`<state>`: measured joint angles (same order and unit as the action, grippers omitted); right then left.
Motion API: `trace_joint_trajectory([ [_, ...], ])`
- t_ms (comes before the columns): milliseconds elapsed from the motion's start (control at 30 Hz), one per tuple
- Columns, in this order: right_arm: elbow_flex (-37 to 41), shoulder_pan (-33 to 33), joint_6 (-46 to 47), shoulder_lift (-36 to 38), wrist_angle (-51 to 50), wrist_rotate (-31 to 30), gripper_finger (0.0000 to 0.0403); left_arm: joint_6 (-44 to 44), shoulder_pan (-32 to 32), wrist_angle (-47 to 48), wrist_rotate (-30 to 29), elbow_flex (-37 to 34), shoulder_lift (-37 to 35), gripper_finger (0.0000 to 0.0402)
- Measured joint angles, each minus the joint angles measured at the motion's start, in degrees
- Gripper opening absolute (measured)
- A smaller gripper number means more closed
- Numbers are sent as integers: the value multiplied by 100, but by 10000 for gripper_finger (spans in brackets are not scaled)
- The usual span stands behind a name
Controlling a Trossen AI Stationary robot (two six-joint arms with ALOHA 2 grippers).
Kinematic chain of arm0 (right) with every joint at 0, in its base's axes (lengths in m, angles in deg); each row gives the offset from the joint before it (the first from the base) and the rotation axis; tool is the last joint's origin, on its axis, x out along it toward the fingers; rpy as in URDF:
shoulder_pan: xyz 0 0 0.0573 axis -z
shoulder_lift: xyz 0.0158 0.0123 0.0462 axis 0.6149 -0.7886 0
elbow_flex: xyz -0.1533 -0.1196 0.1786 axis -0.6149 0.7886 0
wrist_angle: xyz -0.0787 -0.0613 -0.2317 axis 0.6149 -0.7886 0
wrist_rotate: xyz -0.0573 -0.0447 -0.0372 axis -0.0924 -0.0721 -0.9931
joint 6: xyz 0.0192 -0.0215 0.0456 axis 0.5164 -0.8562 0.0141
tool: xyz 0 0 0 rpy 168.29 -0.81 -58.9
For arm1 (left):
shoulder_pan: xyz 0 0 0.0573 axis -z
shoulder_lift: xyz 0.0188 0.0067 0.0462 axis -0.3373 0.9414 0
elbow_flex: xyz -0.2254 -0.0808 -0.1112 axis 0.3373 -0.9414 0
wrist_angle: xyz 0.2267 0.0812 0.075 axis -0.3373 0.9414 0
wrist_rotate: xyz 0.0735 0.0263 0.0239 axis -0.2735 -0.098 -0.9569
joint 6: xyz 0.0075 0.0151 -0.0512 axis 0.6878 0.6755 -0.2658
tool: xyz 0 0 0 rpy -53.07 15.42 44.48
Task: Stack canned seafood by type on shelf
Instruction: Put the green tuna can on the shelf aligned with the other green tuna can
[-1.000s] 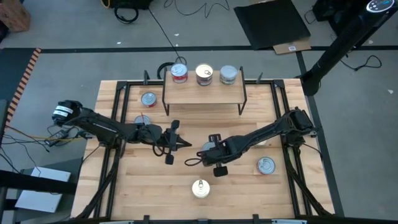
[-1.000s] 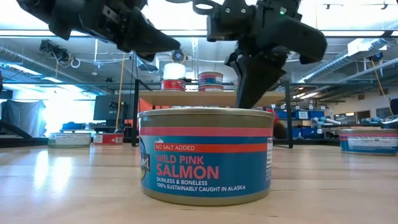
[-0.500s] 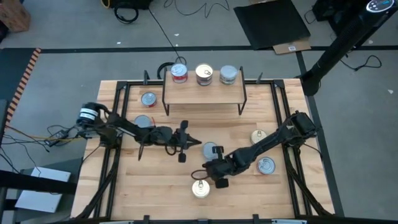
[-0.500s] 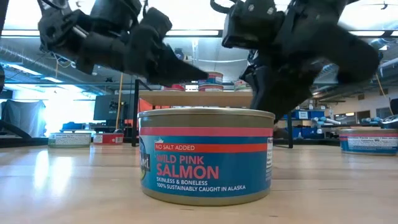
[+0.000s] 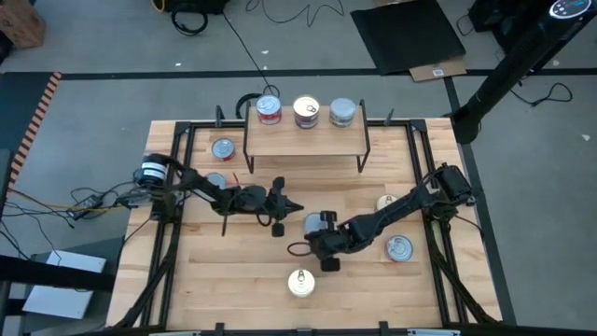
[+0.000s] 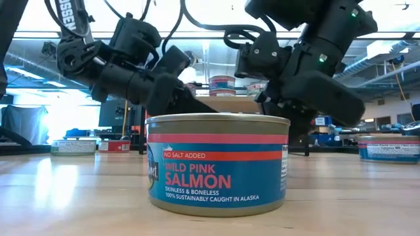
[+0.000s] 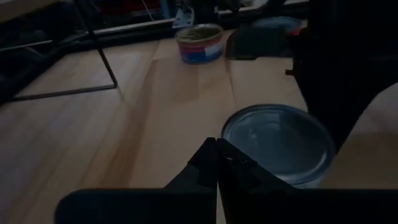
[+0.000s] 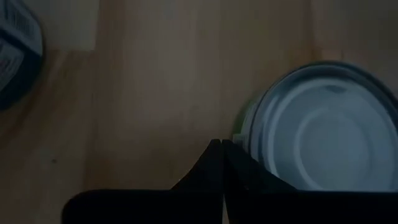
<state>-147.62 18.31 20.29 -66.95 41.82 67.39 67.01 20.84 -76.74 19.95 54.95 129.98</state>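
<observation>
Both of my end effectors are pinched shut on nothing, meeting over the middle of the worktop [image 5: 187,280]. My left end effector [image 5: 295,207] points toward a silver-topped tin [image 5: 317,224] that stands just beyond its tip; my right end effector [image 5: 312,245] hangs just beside that same tin on its near side, and its wrist view shows the pale lid [image 8: 323,127] right next to my closed fingers [image 8: 214,163]. The shelf [image 5: 306,136] carries three cans in a row: a red-sided one [image 5: 269,109], a gold-topped one [image 5: 306,111] and a silver one [image 5: 343,113]. Loose tins lie around the worktop: one left of the shelf [image 5: 222,148], one partly under my left arm [image 5: 215,181], one by my right arm [image 5: 387,202], one toward the right edge [image 5: 399,247], and a gold-topped salmon can [image 5: 300,282] at the front, which fills the low view [image 6: 217,164]. Compared with a second ago, my left arm has stretched farther rightward, and my right end effector, staying beside the middle tin, has dropped lower; the cans have not shifted.
</observation>
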Motion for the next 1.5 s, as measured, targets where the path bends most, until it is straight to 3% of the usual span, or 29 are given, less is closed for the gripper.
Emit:
trace_joint_trajectory([
  [333, -2, 12, -39, 0, 183, -73, 4, 322, -94, 55, -323, 433, 592, 7],
  [733, -7, 97, -42, 0, 170, -89, 4, 310, -155, 80, 474, 670, 987, 7],
  [1500, -168, 372, 542, 699, 28, -604, 4, 284, -129, 197, 828, 665, 985, 7],
])
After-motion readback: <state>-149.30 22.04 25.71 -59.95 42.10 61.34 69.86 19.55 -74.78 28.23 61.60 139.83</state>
